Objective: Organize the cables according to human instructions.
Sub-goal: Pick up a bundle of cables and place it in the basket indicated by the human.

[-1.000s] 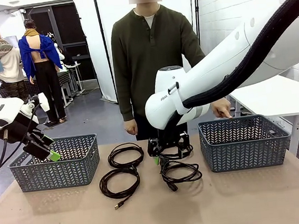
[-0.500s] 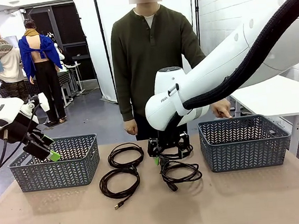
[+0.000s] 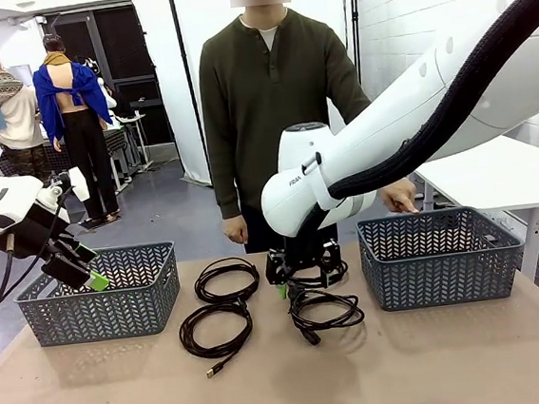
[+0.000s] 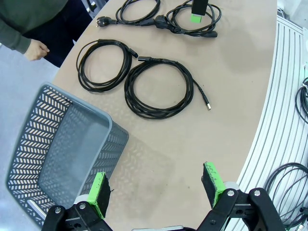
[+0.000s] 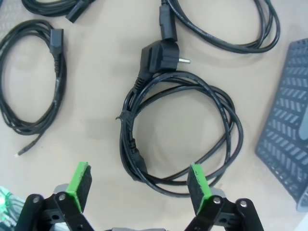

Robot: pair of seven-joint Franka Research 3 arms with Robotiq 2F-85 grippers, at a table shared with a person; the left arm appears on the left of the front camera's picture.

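R gripper (image 5: 138, 168) first: jaws wide apart, green pads bare, nothing held. It hangs right over the power cord coil (image 5: 126, 137). The loop lies flat on the table (image 3: 437, 358), directly below and between the fingers, with its near arc crossing the gap from pad to pad. The coil is a slack oval, long axis roughly across the jaws. Its round Schuko plug (image 5: 156, 57) sits at the far end, pins pointing sideways.

My call: straight drop, pinch the bundled strands on the thick side, not the plug. Smooth black rubbery jacket and loose turns, so it could splay on lift.

L gripper (image 4: 155, 185) is also fully open and empty, up by the left basket (image 4: 29, 144), a grey plastic one w/ herringbone slots. It's well apart from that cord, so the R arm is clearly nearer.

Farther out from the L gripper: a thin coil (image 4: 129, 94) w/ a small flat plug, and another thin coil (image 4: 82, 72) just beside it. A fourth coil (image 3: 352, 314) lies near the right basket (image 3: 437, 260).

Far side: the person (image 3: 275, 106), one hand (image 3: 399, 195) at the right basket's rim. Prob. that's the destination.
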